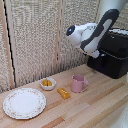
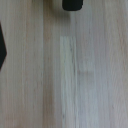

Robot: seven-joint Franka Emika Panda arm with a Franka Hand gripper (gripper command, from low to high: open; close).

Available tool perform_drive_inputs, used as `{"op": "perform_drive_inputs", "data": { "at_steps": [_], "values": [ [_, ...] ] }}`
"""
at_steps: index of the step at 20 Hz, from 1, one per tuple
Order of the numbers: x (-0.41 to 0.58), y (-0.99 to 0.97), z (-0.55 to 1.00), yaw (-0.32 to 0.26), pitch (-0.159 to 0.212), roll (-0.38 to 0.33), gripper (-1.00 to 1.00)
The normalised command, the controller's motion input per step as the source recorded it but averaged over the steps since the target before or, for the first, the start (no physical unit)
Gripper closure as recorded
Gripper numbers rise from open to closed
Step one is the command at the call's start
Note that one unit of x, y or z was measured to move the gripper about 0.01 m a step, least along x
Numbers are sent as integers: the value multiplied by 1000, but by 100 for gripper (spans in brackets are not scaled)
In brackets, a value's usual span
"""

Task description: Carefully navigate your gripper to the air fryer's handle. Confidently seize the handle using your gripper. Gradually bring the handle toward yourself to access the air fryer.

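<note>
1. Nearest the camera in the exterior view: pale wooden table (image 1: 95,107), with a round patterned plate (image 1: 24,103) near its back edge toward the exterior view's left.
2. Gripper hidden in the exterior view behind the arm's bulky white-and-black links (image 1: 90,37); open or closed, cannot tell.
3. Wrist view: mostly bare wood planks (image 2: 70,75), plus a dark rounded shape (image 2: 72,4) at one edge and a dark sliver (image 2: 2,47) at another; too blurred to say whether either is a finger.
4. Arm reaching in from the upper part of the exterior view, bent in front of the air fryer (image 1: 112,55).
5. Air fryer: big, boxy, black, standing at the back of the table on the exterior view's right, partly covered by the arm.
6. Handle of the drawer not distinguishable; hidden or lost in the black front.
7. Farther out, near the table's middle: pink mug (image 1: 78,83), upright, well apart from the air fryer.
8. Just beside the mug, toward the exterior view's left: small yellow-orange block (image 1: 63,93) lying flat on the wood.
9. Beyond that block: small white bowl (image 1: 48,83) with something orange inside.
10. Behind the table: woven beige screens (image 1: 35,35).
</note>
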Motion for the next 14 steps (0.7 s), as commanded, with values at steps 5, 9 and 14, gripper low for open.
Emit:
{"op": "perform_drive_inputs", "data": {
  "at_steps": [5, 9, 14],
  "values": [
    [-93, -615, -59, 191, 0, -19, -100],
    [-61, -629, -9, 195, 2, -1, -100],
    [-146, -617, 0, 170, 24, -4, -100]
  ]
}}
